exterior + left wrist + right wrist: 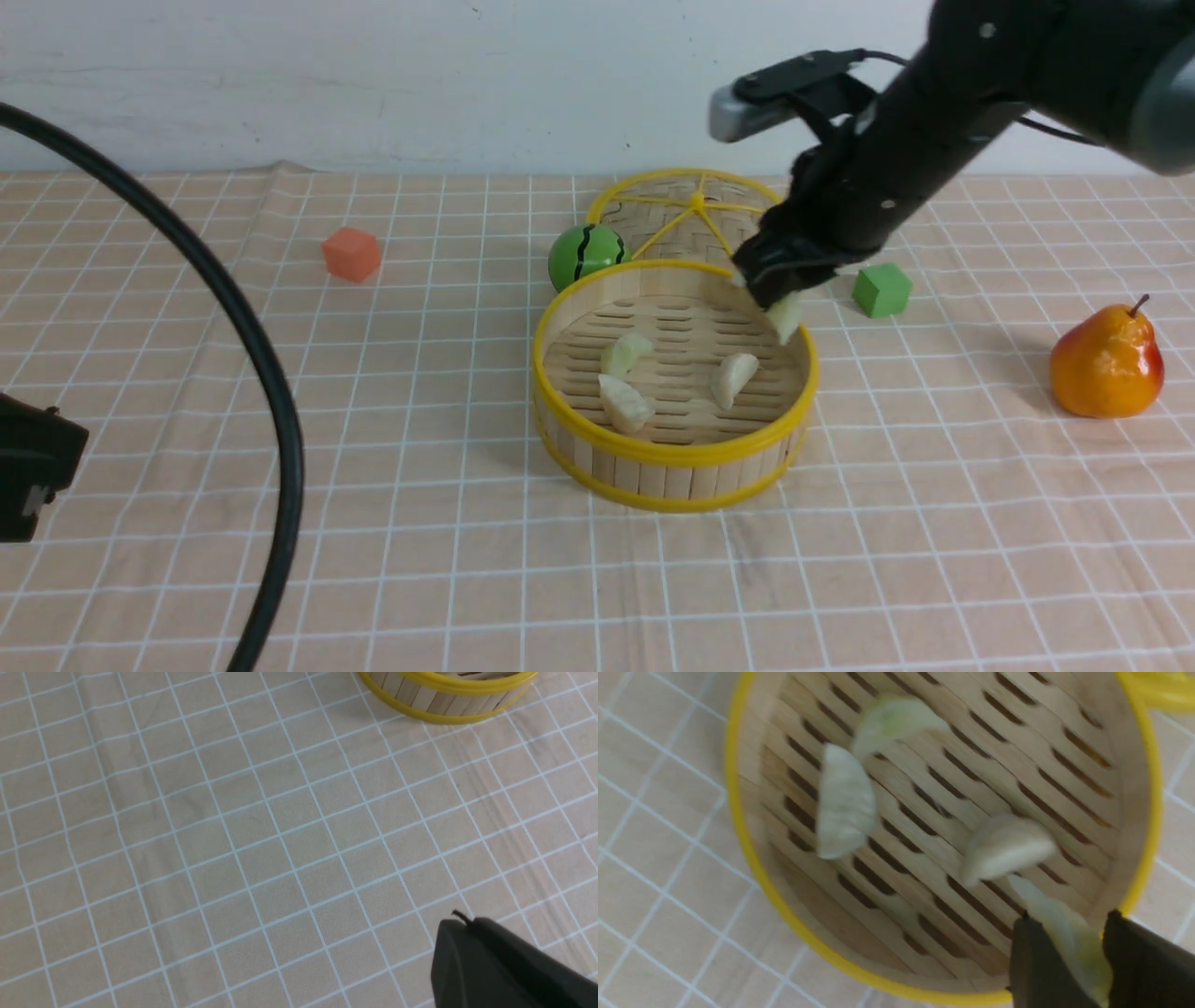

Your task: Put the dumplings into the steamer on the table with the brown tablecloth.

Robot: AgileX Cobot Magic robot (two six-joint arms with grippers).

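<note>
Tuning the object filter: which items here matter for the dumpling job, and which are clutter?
Job: steamer; three dumplings inside it; fourth dumpling in the right claw.
Clutter: steamer lid, orange cube, green cube, toy watermelon, pear.

Bright, even light, no glare. The pear (1106,359) and the steamer (674,446) throw soft, faint shadows toward the left edge of the bench (448,579). The front and left wrist views are sharp, the latter greyer; the right wrist view is smeared, its dumplings (845,802) blurred.
</note>
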